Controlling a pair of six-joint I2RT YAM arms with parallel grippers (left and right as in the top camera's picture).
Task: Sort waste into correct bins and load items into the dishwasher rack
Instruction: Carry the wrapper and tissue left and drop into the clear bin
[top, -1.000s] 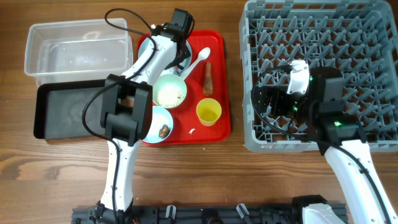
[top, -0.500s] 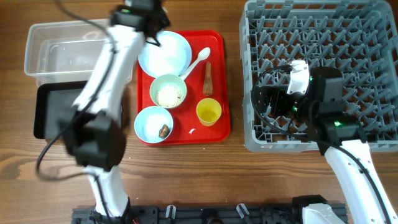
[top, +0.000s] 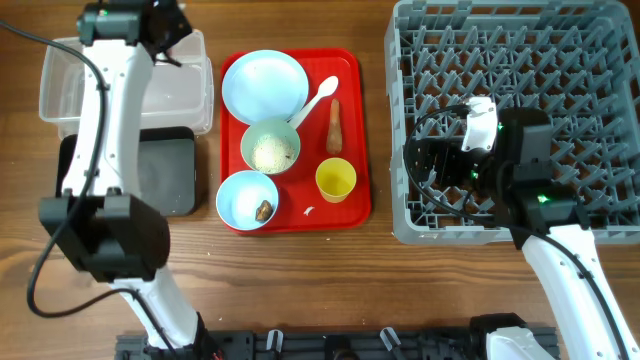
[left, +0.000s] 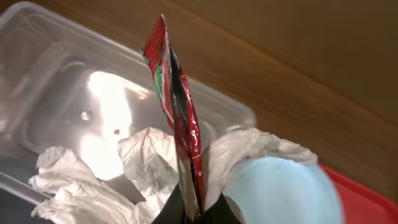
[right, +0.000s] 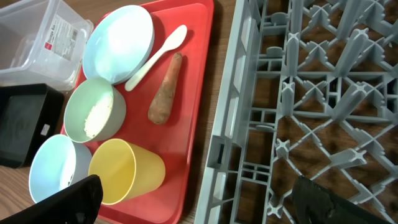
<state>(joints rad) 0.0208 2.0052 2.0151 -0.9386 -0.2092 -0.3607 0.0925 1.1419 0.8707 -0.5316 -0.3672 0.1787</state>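
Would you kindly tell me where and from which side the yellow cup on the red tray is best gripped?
Probably its rim: the yellow cup stands upright, mouth open upward, so come from above, one finger inside and one outside, on the wall facing the dishwasher rack.

Bright, even light from above leaves only faint, soft shadows on the bench (top: 300, 290). In the left wrist view white glare burns on the floor of the clear tub (left: 37, 68), and the pale blue plate (left: 280, 186) beyond the red-and-white wrapper (left: 180, 124) is blurred.
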